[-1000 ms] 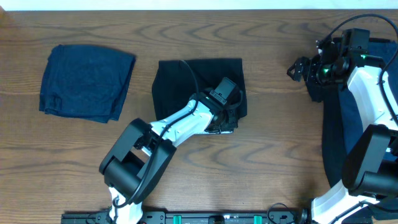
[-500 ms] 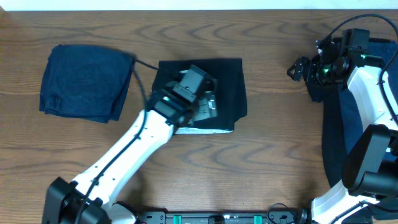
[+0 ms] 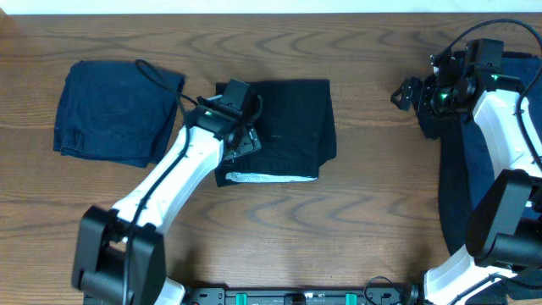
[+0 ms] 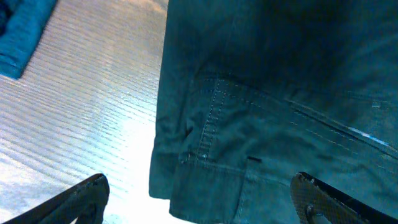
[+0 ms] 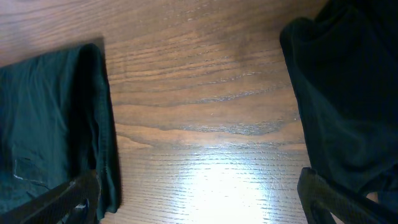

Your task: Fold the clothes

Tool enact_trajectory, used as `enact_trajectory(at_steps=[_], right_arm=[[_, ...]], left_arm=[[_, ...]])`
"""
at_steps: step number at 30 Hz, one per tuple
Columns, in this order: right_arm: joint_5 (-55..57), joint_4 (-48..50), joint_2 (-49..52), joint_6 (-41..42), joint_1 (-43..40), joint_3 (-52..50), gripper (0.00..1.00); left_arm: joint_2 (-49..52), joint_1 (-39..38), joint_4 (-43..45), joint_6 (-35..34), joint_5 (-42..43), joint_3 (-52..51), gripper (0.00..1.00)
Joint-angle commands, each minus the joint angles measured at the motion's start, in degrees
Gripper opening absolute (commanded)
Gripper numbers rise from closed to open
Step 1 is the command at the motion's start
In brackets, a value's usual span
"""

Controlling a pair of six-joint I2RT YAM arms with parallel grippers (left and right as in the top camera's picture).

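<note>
A black folded garment (image 3: pixel 292 127) lies mid-table, a pale grey hem (image 3: pixel 269 178) showing along its front edge. My left gripper (image 3: pixel 244 142) hovers open over its left part. In the left wrist view the black garment (image 4: pixel 280 93) fills the right part of the frame and nothing sits between the spread fingers (image 4: pixel 84 198). A navy folded garment (image 3: pixel 118 110) rests at the far left. My right gripper (image 3: pixel 406 93) is open above bare wood, between the black garment (image 5: pixel 50 124) and a dark pile of clothes (image 5: pixel 348 93).
The dark pile (image 3: pixel 457 169) spreads along the table's right side under the right arm. Bare wooden table (image 3: pixel 373 212) shows in front of and between the garments. The left arm reaches diagonally from the front left.
My left gripper opened and let go of the black fabric, then moved from the garment's right front to its left side. The pale hem now shows. The right arm has not moved.
</note>
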Motion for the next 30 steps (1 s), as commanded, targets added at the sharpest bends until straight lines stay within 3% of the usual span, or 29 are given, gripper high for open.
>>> enact_trajectory(at_steps=[1,5,12,30], right_arm=[[-0.04,-0.15,0.00,-0.11,-0.09,0.52,0.99],[-0.04,-0.15,0.00,-0.11,-0.09,0.52,0.99],[-0.04,-0.15,0.00,-0.11,-0.09,0.52,0.99],[-0.04,-0.15,0.00,-0.11,-0.09,0.52,0.99]], left_arm=[[2.73,-0.02,0.33,0.09,-1.29,-0.72,0.95],[5.49,-0.02,1.33,0.09,-1.29,-0.72,1.00],[9.01,-0.02,4.35,1.64,4.74,-0.76,0.98],[11.21,0.83,4.37,2.32,7.74,-1.09,0.98]])
